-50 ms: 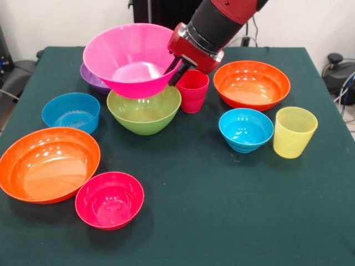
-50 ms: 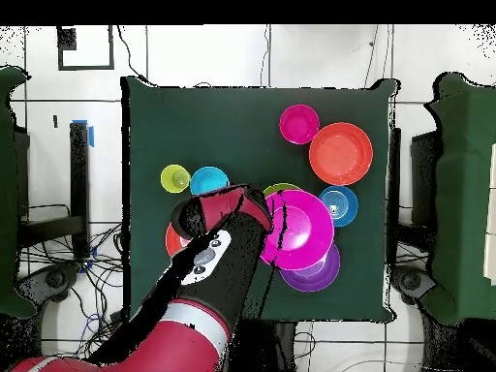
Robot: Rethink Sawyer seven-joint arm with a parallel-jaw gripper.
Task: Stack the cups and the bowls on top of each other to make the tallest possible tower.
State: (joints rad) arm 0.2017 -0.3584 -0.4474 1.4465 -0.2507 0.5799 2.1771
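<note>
Tower: large pink bowl (image 1: 131,58) held tilted directly above the green bowl (image 1: 144,110), its base just over the green rim; whether they touch cannot be told.
Claw (image 1: 176,71): clenched on the right rim of the large pink bowl, one finger inside, one outside.
Red cup (image 1: 192,90): upright, just right of the green bowl, behind the claw.
Yellow cup (image 1: 294,131): upright at right, beside a small blue bowl (image 1: 246,129).
Orange bowls: one far right (image 1: 251,84), one near left (image 1: 47,164).
Second blue bowl (image 1: 71,112): left of the green bowl.
Purple bowl (image 1: 92,78): far left, partly hidden by the pink bowl.
Red-pink bowl (image 1: 109,199): near, touching the left orange bowl.
Desk (image 1: 233,210): covered in dark green cloth.
</note>
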